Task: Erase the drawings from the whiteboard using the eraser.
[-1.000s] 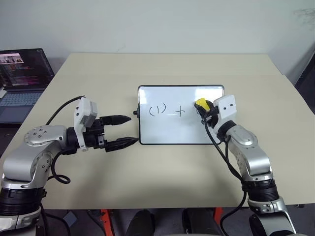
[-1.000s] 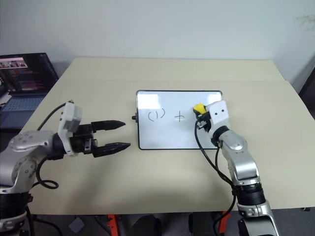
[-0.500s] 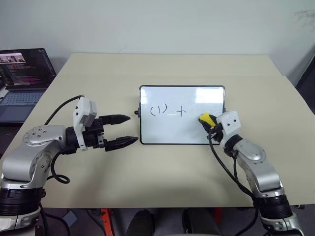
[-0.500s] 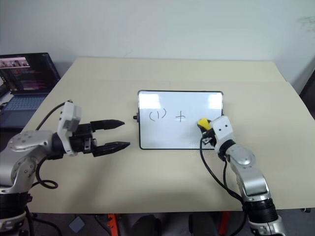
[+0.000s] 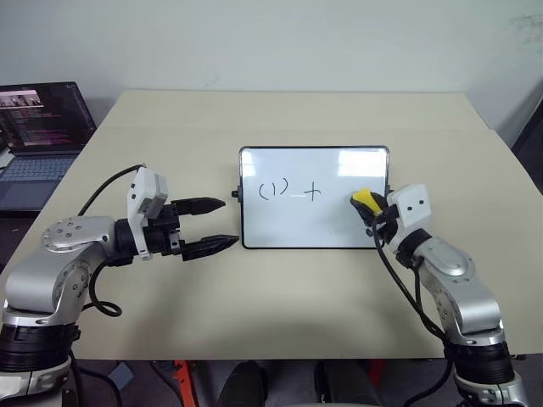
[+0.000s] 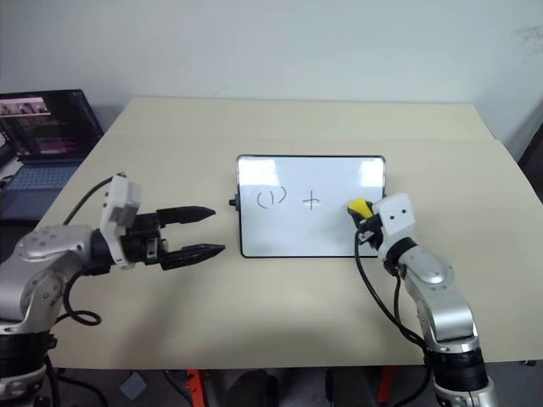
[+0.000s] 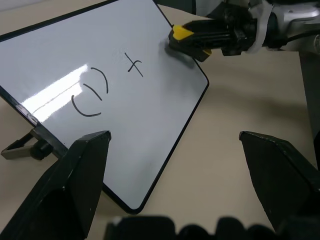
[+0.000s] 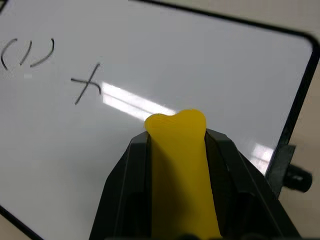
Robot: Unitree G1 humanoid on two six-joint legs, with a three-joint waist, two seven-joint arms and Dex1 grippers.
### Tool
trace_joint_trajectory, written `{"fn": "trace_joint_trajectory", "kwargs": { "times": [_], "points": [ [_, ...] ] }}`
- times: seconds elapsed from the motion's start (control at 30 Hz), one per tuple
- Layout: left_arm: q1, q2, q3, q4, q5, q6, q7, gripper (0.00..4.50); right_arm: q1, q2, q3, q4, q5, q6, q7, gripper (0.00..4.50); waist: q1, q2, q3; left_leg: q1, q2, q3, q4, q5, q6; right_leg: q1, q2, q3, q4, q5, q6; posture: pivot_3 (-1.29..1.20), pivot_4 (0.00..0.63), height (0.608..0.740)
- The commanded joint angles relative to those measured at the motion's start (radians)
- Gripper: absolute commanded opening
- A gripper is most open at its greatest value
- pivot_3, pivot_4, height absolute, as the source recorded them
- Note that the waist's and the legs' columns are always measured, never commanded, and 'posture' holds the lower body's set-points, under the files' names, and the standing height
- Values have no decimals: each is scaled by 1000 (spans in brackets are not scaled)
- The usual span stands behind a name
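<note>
The whiteboard (image 5: 297, 225) is propped at a tilt in the middle of the table. Of the drawings, "(1)" (image 5: 273, 189) and "+" (image 5: 312, 192) show on its left half; its right half is blank. My right gripper (image 5: 371, 209) is shut on the yellow eraser (image 5: 364, 197), which sits over the board close to its right edge. The right wrist view has the eraser (image 8: 177, 150) clamped between both black fingers, to the right of the "+" (image 8: 87, 84). My left gripper (image 5: 231, 222) hangs open and empty just left of the board, level with its lower half.
An open laptop (image 5: 38, 127) sits on a separate surface at the far left. A small black knob (image 5: 235, 194) sticks out from the board's left side. Bare table surrounds the board, and a wall stands behind the far edge.
My right gripper has drawn the eraser from the board's upper right down toward the near edge and a little to the right. The left arm has stayed still.
</note>
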State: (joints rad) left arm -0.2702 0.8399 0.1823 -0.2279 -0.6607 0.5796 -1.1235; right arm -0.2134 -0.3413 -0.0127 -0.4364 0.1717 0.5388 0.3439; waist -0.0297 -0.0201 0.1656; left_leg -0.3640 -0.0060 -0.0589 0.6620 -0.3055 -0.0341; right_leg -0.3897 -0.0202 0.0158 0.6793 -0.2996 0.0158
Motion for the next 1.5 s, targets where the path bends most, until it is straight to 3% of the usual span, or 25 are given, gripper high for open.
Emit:
{"fn": "trace_joint_trajectory", "kwargs": {
  "times": [0.03, 0.3, 0.7, 1.03, 1.5],
  "points": [
    [-27, -1, 3, -6, -3, -15, -4, 4500, 17, 16, -48, -83, 24, 28, -37, 1177, 0, 0, 0, 0, 0, 0, 0, 0, 0, 0, 0, 0, 0, 0, 0, 0, 150, 740],
    [-59, 0, -14, 25, 11, -25, -21, 4500, 104, -25, -50, -68, -13, 19, -48, 1177, 0, 0, 0, 0, 0, 0, 0, 0, 0, 0, 0, 0, 0, 0, 0, 0, 150, 740],
    [-74, 3, -21, 49, 29, -43, -32, 4500, 54, -23, -50, -35, -14, 18, -45, 1177, -1, 0, 0, 0, 0, 1, 0, 0, 0, 0, 0, 0, 0, 0, 0, 0, 150, 740],
    [-49, 20, -9, 61, 51, -76, -43, 4500, -101, 5, -1, 22, -14, -50, -16, 1177, -2, 1, 1, 0, 0, 1, 0, 0, 0, 0, 0, 0, 0, 0, 0, 0, 150, 740],
    [-49, 30, -2, 62, 54, -83, -46, 4500, -334, 172, 126, 270, -56, -217, -9, 1177, -3, 1, 1, 0, 0, 1, 1, 0, 0, -1, 0, 0, 1, 0, 0, 0, 150, 740]
  ]
}}
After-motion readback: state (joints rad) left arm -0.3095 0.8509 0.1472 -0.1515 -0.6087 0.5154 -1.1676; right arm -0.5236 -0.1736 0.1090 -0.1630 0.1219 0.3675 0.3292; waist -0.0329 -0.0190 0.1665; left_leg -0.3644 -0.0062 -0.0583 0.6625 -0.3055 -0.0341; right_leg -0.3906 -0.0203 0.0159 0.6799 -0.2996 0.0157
